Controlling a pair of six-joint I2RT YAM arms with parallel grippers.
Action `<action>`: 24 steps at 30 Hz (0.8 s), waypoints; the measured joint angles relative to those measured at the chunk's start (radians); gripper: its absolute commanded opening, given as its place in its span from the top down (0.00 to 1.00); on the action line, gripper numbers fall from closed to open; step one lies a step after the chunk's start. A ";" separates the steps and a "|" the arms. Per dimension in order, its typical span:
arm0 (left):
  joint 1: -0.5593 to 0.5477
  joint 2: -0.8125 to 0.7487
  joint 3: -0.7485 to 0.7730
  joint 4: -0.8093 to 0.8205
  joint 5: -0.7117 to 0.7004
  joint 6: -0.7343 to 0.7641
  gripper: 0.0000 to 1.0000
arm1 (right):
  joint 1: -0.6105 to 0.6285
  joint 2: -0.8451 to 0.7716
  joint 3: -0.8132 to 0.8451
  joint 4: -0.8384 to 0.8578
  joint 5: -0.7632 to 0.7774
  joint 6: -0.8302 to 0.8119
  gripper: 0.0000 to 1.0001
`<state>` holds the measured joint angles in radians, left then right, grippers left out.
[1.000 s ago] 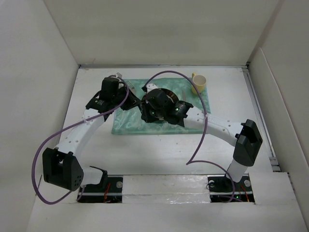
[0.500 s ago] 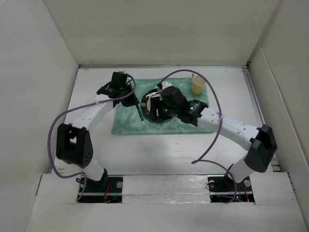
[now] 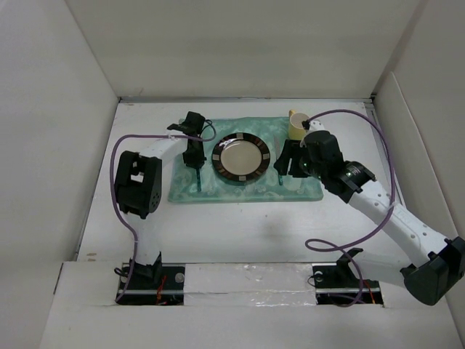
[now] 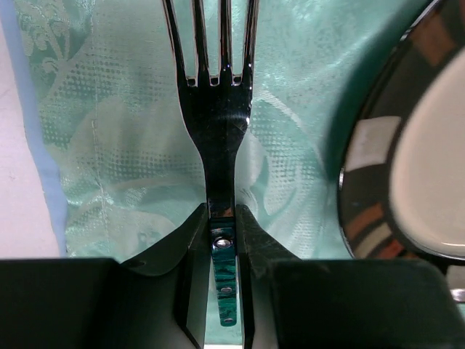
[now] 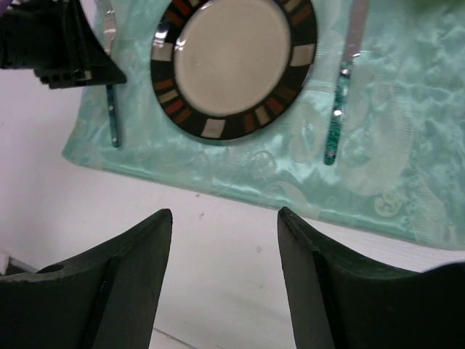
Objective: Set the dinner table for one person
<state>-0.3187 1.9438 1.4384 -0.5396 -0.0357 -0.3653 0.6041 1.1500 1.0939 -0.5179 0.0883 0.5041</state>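
In the overhead view, the left pincer [image 3: 195, 153] is pinching a green-handled fork [image 3: 198, 174] over the left part of the mint-green placemat [image 3: 185, 190]. The placemat is lying on the dinner table [image 3: 240, 225], whose white surface is spreading out on every side of both pincers. A dark-rimmed plate [image 3: 241, 158] is sitting between the two pincers. The right pincer [image 3: 286, 161] is hanging near a green-handled knife [image 3: 280, 178], with a yellow cup [image 3: 298, 126] standing just beyond it. In the left wrist view, the two fingers [image 4: 192, 247] are pressing on the fork where its handle begins. The tines are pointing straight ahead of the pincer, the plate's rim is showing to its right, and a strip of table is showing to its left, past the placemat's edge. In the right wrist view, the fingers are standing wide apart over bare table, gripping nothing. Ahead of them the plate is lying on the placemat, with the knife ahead to the right and the fork and the other pincer ahead to the left.
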 measured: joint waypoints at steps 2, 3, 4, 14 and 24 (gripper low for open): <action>0.000 0.013 0.001 -0.004 -0.008 0.017 1.00 | -0.013 -0.001 -0.006 -0.008 -0.003 -0.002 0.35; 0.000 0.017 0.002 -0.004 -0.011 0.023 1.00 | -0.016 -0.001 -0.010 -0.010 -0.004 -0.003 0.35; 0.000 0.018 0.004 -0.004 -0.014 0.029 1.00 | -0.016 -0.001 -0.011 -0.014 -0.006 -0.003 0.35; -0.009 0.020 0.040 0.011 -0.031 0.069 1.00 | -0.016 0.002 -0.012 -0.024 -0.018 -0.003 0.35; -0.045 0.100 0.089 0.019 -0.055 0.078 1.00 | -0.016 0.005 -0.016 -0.026 -0.018 -0.002 0.35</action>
<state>-0.3641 2.0438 1.5269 -0.5205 -0.0910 -0.2874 0.5880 1.1545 1.0779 -0.5434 0.0708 0.5018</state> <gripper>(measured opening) 0.127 0.647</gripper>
